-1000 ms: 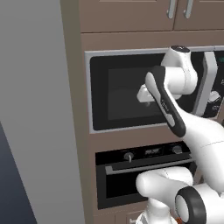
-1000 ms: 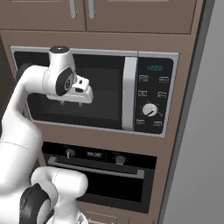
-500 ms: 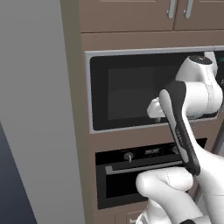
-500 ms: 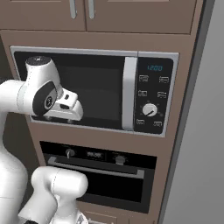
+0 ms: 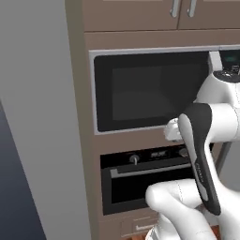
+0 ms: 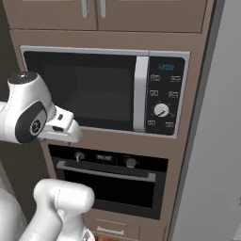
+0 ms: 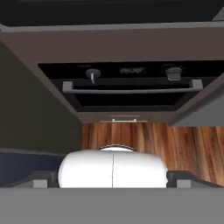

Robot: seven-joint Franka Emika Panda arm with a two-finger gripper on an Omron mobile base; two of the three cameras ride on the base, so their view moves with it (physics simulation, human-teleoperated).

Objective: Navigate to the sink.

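A brown cabinet wall fills the scene: microwave (image 6: 106, 92) above a built-in oven (image 6: 110, 181). The sink lies somewhere outside these pictures. The claw (image 5: 172, 132) hangs close to the oven front, its fingers open; turning the base carelessly could swing the arm into the cabinetry.

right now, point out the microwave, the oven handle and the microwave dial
microwave (image 6: 84, 89), right base view, on its dark door glass
oven handle (image 7: 131, 91), hand view, middle of the bar
microwave dial (image 6: 161, 110), right base view, centre of the white knob
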